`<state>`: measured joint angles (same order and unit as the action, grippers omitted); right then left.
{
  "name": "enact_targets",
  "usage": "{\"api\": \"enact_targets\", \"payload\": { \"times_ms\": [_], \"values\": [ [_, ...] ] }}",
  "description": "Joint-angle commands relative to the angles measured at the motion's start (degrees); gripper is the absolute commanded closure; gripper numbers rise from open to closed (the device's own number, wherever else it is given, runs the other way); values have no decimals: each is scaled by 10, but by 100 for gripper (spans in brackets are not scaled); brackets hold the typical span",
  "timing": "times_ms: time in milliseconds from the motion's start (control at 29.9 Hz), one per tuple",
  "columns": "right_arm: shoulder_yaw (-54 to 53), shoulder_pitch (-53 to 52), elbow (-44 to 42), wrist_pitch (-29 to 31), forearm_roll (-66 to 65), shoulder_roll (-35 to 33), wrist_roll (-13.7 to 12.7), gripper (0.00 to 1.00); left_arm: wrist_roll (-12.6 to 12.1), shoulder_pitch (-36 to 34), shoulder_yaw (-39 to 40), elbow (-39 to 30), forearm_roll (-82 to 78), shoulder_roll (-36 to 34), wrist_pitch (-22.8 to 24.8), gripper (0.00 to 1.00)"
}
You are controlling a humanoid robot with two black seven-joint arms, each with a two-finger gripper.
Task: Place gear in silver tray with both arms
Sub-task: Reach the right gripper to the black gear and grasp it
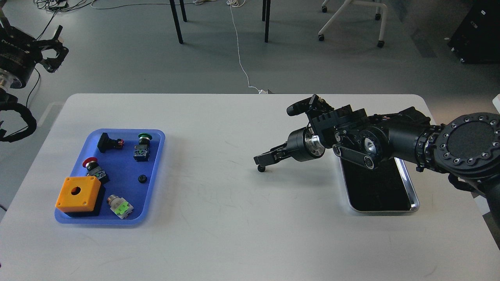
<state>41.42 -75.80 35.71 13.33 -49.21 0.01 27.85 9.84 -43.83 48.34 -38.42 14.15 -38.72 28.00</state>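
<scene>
1. The floor [129, 58] is grey and smooth, with soft daylight on it.
2. A white table [218, 218] with rounded corners fills the lower part of the view.
3. Two black furniture legs [176, 21] stand behind the table.
4. A white cable [240, 50] runs across the floor.
5. A white wheeled chair base [351, 19] stands at upper right, near a black box [478, 31].

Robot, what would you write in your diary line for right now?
right hand: over gear, grip unclear | left hand: raised off table | silver tray: empty | stage: reaching for gear
</scene>
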Motion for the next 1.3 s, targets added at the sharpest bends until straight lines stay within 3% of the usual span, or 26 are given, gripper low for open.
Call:
{"api": "enact_targets", "payload": {
  "times_ms": [0,435,836,1270],
  "values": [
    [2,9,4,-51,-4,0,2,17,0,1,0,0,0,-4,0,2],
    [2,37,9,-155,-180,0,2,13,0,1,0,0,0,-14,0,2],
    [-25,57,27,-182,-179,0,2,13,0,2,0,0,0,-27,0,2],
    [-26,89,21,-213,-186,0,2,27,-1,1,-4,0,0,-29,0,2]
  ]
}}
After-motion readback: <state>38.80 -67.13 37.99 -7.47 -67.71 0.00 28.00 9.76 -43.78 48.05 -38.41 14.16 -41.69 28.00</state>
